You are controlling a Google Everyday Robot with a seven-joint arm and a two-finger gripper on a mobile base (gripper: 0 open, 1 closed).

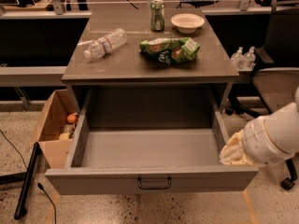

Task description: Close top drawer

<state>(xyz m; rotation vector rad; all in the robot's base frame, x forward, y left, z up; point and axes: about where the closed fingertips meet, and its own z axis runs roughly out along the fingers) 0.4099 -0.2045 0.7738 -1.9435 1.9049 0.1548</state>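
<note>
The top drawer is pulled fully out of the grey cabinet, with its plain grey box interior bare. Its flat front faces me, with a small dark bar handle at centre. My gripper is on the white arm at the right, low beside the drawer's right front corner and touching or nearly touching the right side wall. Only its pale ribbed end shows.
The cabinet top bears a plastic bottle, a green chip bag, a can and a white bowl. A cardboard box stands at the left. Office chairs stand at the right.
</note>
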